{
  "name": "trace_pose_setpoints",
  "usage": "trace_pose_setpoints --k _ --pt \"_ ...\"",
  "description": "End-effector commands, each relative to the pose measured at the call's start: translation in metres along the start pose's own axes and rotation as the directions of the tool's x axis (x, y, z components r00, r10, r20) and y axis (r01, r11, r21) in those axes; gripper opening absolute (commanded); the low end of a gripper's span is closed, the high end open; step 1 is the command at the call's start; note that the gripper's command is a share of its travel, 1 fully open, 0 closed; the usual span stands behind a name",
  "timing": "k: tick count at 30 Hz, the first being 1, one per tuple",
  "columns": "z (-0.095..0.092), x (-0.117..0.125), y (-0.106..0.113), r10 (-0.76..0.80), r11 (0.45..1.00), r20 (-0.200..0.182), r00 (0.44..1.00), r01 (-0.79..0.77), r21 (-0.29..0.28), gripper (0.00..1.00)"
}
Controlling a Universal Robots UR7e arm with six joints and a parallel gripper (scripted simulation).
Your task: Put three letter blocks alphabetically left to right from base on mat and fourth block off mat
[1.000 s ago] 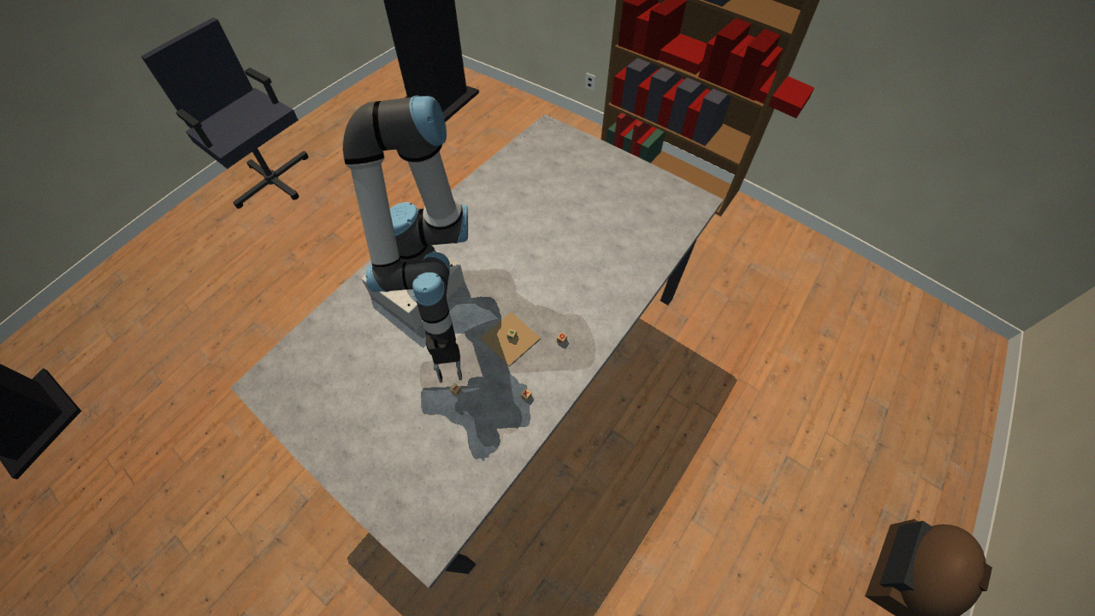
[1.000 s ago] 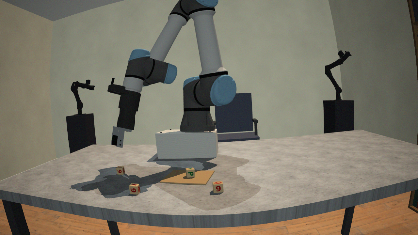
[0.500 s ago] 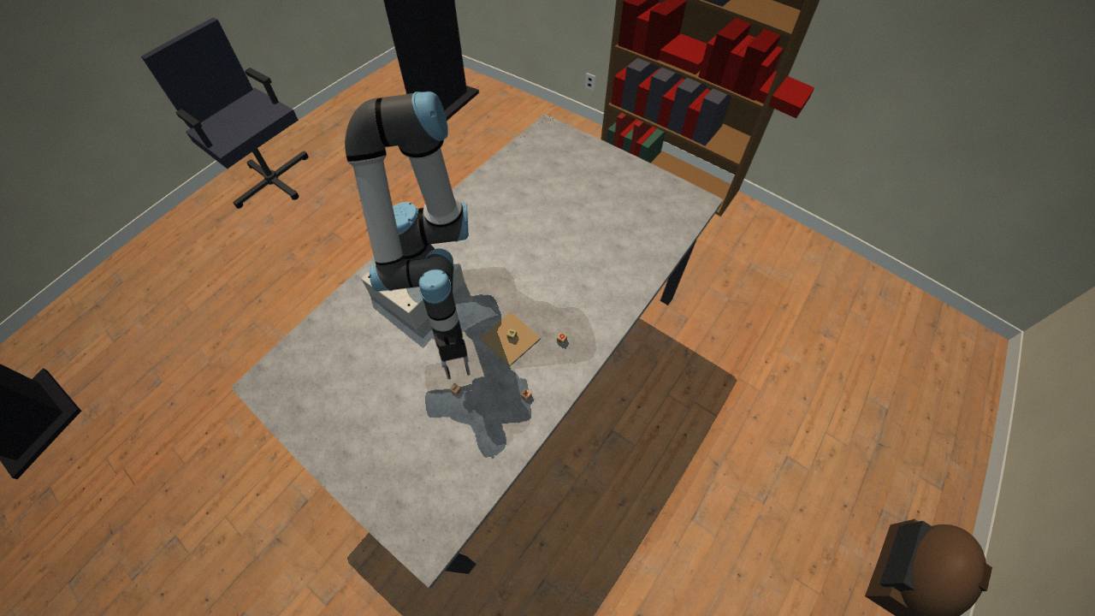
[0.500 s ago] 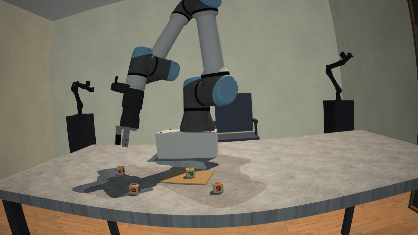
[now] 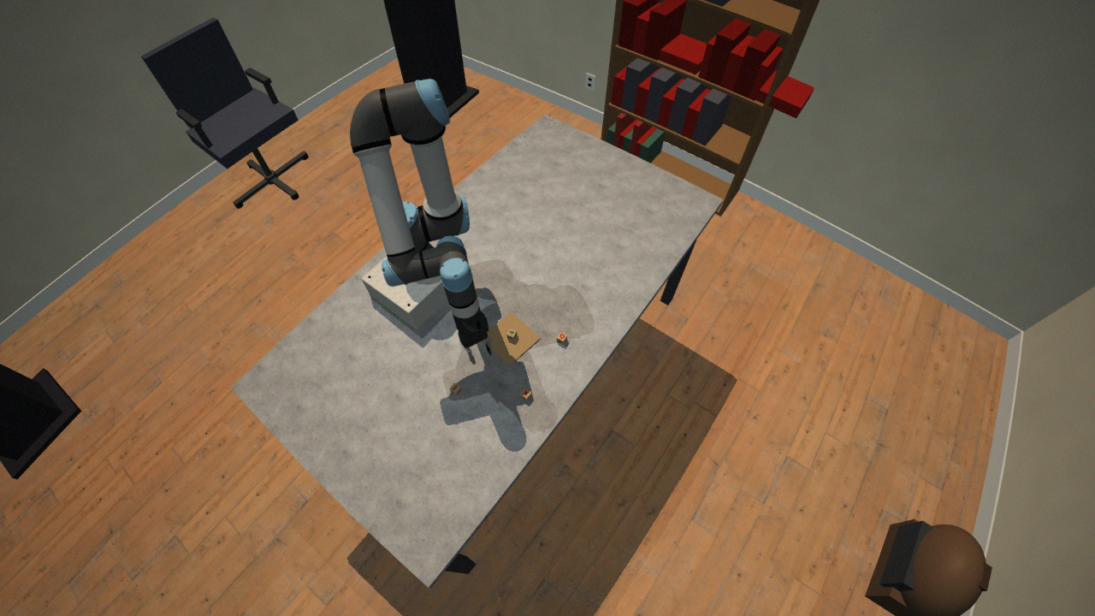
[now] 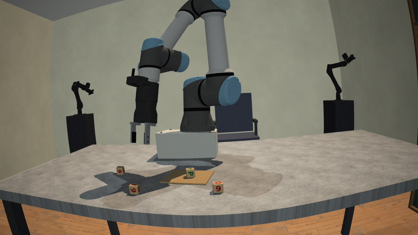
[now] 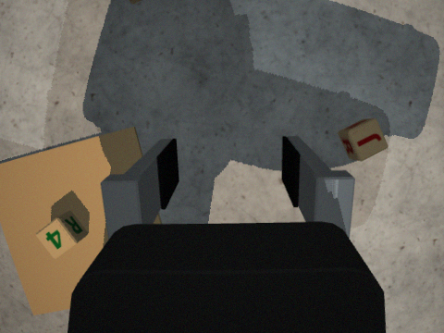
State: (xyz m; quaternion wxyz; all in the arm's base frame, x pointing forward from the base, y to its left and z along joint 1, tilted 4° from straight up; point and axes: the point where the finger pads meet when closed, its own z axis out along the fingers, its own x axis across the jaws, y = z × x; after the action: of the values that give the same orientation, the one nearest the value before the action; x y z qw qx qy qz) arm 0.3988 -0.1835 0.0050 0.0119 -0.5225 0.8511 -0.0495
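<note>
My gripper point(image 7: 229, 159) point(image 6: 139, 141) is open and empty, hanging well above the table, next to the mat's edge point(image 5: 472, 353). The tan mat lies flat in front of the robot base point(image 6: 188, 177). One block point(image 7: 62, 232) point(image 6: 190, 172) sits on the mat with a green 4 on top and an R on one side. The J block point(image 7: 363, 140) point(image 6: 120, 170) lies on the table right of my fingers. The X block point(image 6: 134, 188) lies further out. A fourth block point(image 6: 217, 187) point(image 5: 562, 337) with a red mark on top lies off the mat's other side.
The white robot base point(image 6: 186, 144) stands just behind the mat. The table's front edge point(image 6: 204, 214) runs close to the X block and the fourth block. My arm casts a dark shadow over the J and X blocks.
</note>
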Motion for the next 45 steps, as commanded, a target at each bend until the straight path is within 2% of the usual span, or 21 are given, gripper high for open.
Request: trace_pose_setpoints --k 1,11,13,15,22,26,45 --pt "-0.008 -0.032 0.007 -0.133 0.991 0.021 0.991 0.133 -0.031 1.00" --pt "-0.023 -0.083 0.027 -0.346 0.934 0.065 0.936 0.350 -0.075 1.00" --pt "-0.023 -0.083 0.027 -0.346 0.934 0.065 0.936 0.350 -0.075 1.00" --pt "-0.030 -0.101 0.036 -0.420 0.900 0.083 0.904 0.426 -0.089 1.00" --pt "-0.041 -0.130 0.054 -0.536 0.830 0.116 0.836 0.547 -0.108 1.00" --pt "-0.043 -0.135 0.057 -0.555 0.816 0.122 0.823 0.567 -0.111 1.00" --pt "-0.041 -0.134 0.059 -0.549 0.820 0.124 0.827 0.561 -0.116 1.00"
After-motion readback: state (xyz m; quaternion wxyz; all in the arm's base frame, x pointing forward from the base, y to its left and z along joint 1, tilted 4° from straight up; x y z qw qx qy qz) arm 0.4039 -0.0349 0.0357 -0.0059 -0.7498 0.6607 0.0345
